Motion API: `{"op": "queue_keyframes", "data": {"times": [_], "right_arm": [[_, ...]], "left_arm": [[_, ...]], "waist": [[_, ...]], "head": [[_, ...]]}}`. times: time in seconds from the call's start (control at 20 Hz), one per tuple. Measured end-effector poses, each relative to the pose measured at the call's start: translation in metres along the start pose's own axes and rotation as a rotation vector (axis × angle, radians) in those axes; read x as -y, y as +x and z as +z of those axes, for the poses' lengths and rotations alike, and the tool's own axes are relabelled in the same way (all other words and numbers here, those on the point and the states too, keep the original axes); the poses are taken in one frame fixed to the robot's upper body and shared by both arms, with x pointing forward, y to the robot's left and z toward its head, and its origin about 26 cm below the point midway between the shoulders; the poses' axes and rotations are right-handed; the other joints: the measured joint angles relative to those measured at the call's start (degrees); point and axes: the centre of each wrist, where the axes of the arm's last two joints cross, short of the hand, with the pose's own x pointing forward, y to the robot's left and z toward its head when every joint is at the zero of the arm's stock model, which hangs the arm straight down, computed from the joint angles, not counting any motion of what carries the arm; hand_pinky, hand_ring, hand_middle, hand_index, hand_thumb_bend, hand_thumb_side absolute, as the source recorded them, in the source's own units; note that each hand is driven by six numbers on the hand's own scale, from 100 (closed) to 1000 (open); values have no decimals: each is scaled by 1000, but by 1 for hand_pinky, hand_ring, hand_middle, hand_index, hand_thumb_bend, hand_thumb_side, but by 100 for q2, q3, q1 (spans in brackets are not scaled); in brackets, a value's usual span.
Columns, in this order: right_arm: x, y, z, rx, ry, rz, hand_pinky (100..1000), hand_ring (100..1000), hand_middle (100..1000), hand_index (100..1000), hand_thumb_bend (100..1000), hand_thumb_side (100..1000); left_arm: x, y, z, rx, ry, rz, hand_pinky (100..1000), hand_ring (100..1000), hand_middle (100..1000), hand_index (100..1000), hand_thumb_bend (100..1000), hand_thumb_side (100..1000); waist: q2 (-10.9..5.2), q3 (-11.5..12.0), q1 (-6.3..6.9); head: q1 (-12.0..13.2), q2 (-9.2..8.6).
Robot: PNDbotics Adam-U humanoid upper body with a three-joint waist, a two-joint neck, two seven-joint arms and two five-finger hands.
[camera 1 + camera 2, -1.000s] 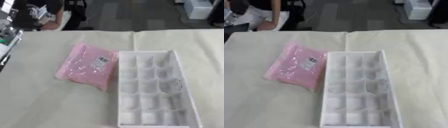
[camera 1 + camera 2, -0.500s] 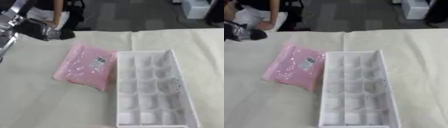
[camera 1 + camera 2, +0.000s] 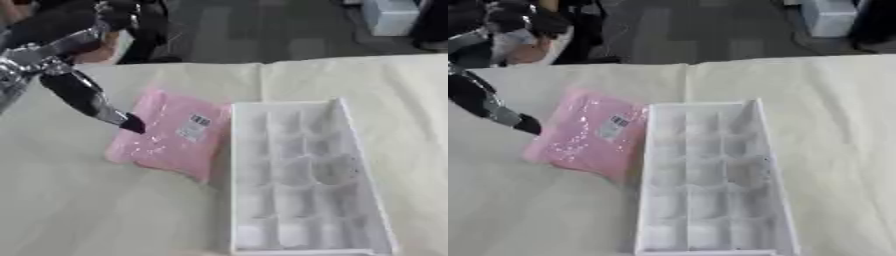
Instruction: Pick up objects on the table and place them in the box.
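A pink packet [image 3: 171,134] with a small white label lies flat on the cream tablecloth, touching the left side of a white box [image 3: 302,175] divided into several compartments. My left hand [image 3: 87,98] comes in from the upper left with its fingers straight, one dark fingertip [image 3: 133,123] reaching down over the packet's left edge. I cannot tell whether it touches the packet. The compartments look bare. My right hand shows in neither view.
The cream cloth [image 3: 70,210] covers the table and has a seam running back from the box. Beyond the table's far edge are a dark floor, a person at the upper left and a white container [image 3: 394,15] at the upper right.
My left arm has come in from the upper left and swung down toward the packet's left edge. The packet and the box have not moved on the cloth.
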Motion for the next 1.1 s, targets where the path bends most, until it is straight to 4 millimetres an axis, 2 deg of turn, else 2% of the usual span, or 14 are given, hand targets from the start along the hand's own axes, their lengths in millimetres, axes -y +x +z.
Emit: {"op": "queue_keyframes", "data": {"times": [0.15,0.2,0.65,1.1], "right_arm": [[-1,0,0,-3,6,0,658,760,765,765,100,931],[-1,0,0,-4,9,-2,658,760,765,765,100,930],[-4,0,-3,-7,22,-6,658,760,765,764,100,924],[-5,0,-2,-13,27,-11,658,760,765,764,100,922]], "left_arm": [[0,-7,-2,-7,-96,7,722,790,846,923,1000,459],[1,-10,-2,-12,-125,11,714,791,845,923,1000,419],[5,-41,-8,-95,-292,2,726,809,850,930,1000,446],[33,-66,-20,-157,-411,40,728,822,855,942,1000,450]], "waist": [[9,-44,15],[14,-58,17],[69,-132,43],[94,-204,77]], "head": [[2,0],[5,0],[14,7],[14,9]]}}
